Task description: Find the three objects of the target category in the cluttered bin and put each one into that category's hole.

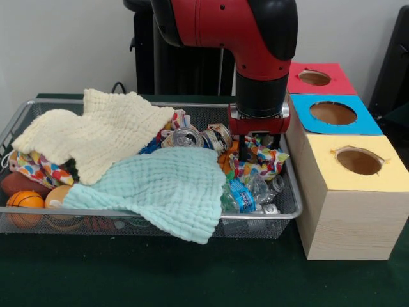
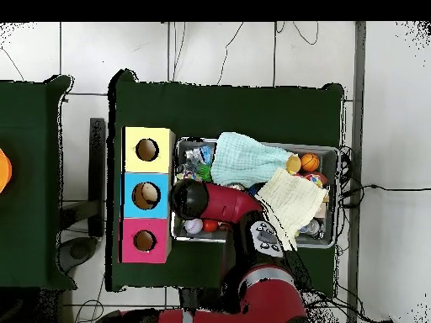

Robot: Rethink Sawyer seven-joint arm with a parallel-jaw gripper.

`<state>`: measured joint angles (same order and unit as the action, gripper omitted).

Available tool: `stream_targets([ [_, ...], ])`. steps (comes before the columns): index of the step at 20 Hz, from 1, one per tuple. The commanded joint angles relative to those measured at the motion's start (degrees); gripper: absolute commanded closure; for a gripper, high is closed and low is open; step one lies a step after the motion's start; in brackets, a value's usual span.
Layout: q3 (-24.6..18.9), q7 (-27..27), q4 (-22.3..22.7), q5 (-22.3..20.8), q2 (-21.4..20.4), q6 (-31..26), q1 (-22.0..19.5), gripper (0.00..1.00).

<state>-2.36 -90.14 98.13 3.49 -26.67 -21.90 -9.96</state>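
Observation:
The wire mesh bin [image 1: 291, 211] holds a jumble of things. My gripper [image 1: 258, 148] is low in its right end, open, fingers either side of a dotted white fabric piece [image 1: 259, 163]. A second dotted piece [image 1: 35, 169] lies at the left end, partly under the cream cloth. A bit of dotted fabric [image 1: 178, 119] shows at the cream cloth's right edge. The yellow-faced box has its hole [image 1: 359, 161] just right of the bin. In the overhead view the arm [image 2: 198, 202] hides the gripper; the yellow box's hole [image 2: 147, 150] shows left of the bin [image 2: 337, 153].
A cream waffle cloth [image 1: 96, 131] and a mint waffle cloth [image 1: 169, 188] cover much of the bin. Cans [image 1: 186, 136], a crushed bottle [image 1: 241, 195], a small basketball [image 1: 24, 200] and an orange ball [image 1: 57, 194] lie around them. Blue-faced [image 1: 332, 114] and red-faced [image 1: 314, 78] boxes stand behind the yellow one.

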Motion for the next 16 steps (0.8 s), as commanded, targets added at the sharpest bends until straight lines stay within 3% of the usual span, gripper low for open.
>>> stream_targets([
  [1, -2.2, -9.1, 3.0, -0.4, 0.6, 3.0, -1.2, 0.00],
  [6, -2.1, -9.3, 3.5, -0.2, 0.6, 2.3, -1.2, 0.00],
  [7, -2.2, -9.3, 3.6, -0.1, 0.6, 2.2, -1.2, 1.00],
  [16, -1.9, -9.2, 3.2, -0.1, 0.7, 1.5, -0.8, 1.00],
])
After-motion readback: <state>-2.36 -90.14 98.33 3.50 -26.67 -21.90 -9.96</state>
